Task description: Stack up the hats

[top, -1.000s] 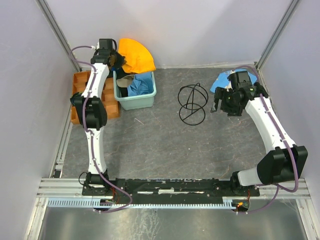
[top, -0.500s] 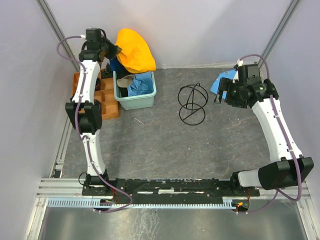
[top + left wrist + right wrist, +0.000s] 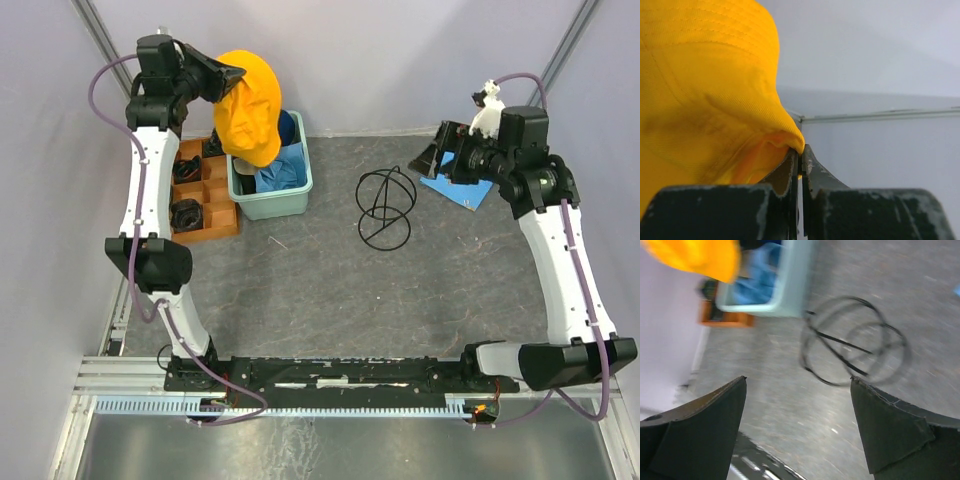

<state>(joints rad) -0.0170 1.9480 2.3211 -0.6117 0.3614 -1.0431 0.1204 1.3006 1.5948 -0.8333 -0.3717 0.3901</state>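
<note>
The left arm has swung higher than it stood half a second ago, and the yellow-orange hat [image 3: 250, 110] has gone up with it, now hanging open-side down over the far end of the mint-green tub [image 3: 302, 192] near the far-left corner of the surface [image 3: 320, 290]. The right arm has also lifted, and more of the flat light-blue cloth [image 3: 458, 188] near the far-right corner shows beneath it. The left pincer [image 3: 232, 74] is pressed together on the hat's brim: in the left wrist view its two dark fingers [image 3: 790, 172] meet with a fold of the yellow-orange hat [image 3: 705, 90] pinched at their tips [image 3: 800, 155], and the crown bulges up and to the left against the pale wall. The right pincer [image 3: 428, 158] is spread wide and grips nothing. Seen from the right wrist, its fingers [image 3: 705, 415] stand well apart [image 3: 797, 382], angled down over the grey surface [image 3: 920, 290] toward the black wire stand [image 3: 855, 340]. That stand [image 3: 385, 205] sits at mid-surface, between the tub and the cloth. A light-blue cloth [image 3: 280, 172] lies crumpled inside the tub, partly hidden by the hanging hat. An orange compartment tray [image 3: 208, 228] lies just beside the tub along the left edge, with dark items in its cells that are too small to name.
</note>
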